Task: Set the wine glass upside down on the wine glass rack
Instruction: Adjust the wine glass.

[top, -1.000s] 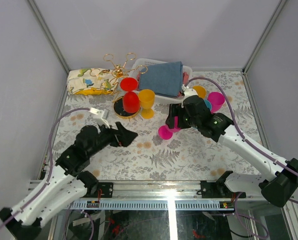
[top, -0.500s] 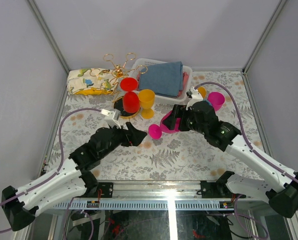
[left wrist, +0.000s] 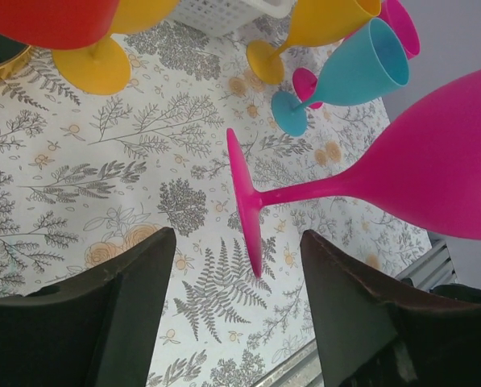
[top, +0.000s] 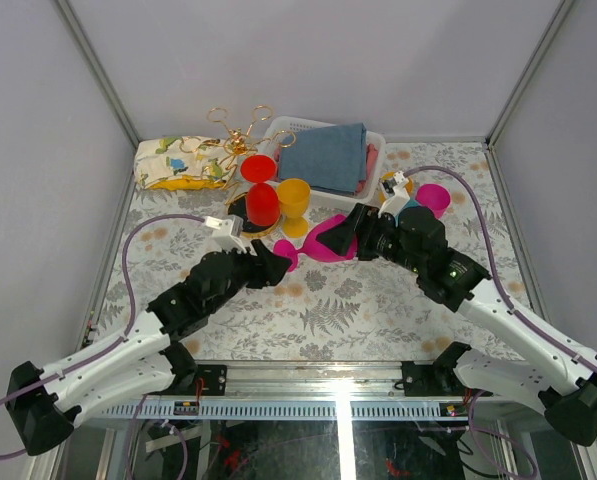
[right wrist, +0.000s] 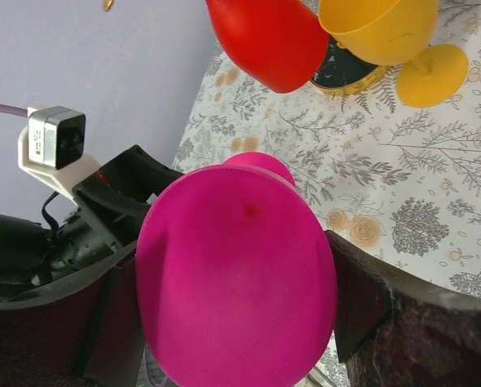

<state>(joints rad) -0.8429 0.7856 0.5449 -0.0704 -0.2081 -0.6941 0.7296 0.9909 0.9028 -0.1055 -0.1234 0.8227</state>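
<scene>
My right gripper (top: 343,235) is shut on the bowl of a magenta wine glass (top: 323,242) and holds it on its side above the table, foot pointing left. In the right wrist view the bowl (right wrist: 236,274) fills the space between the fingers (right wrist: 361,298). My left gripper (top: 270,265) is open, and the glass's foot (left wrist: 244,210) reaches just between its fingertips (left wrist: 155,258) without touching. The gold wire rack (top: 243,130) stands at the back left on a dark round base (top: 240,222), with two red glasses (top: 261,205) on it.
A yellow glass (top: 294,198) stands next to the rack base. A white basket (top: 375,140) with a blue cloth sits behind. Yellow (top: 400,182), teal (left wrist: 353,72) and magenta (top: 433,198) glasses stand at the right. A patterned pouch (top: 178,162) lies at the back left.
The right gripper lifted the magenta glass, carried it left and tipped it sideways. The left arm reached forward and right until its open fingers met the glass's foot.
</scene>
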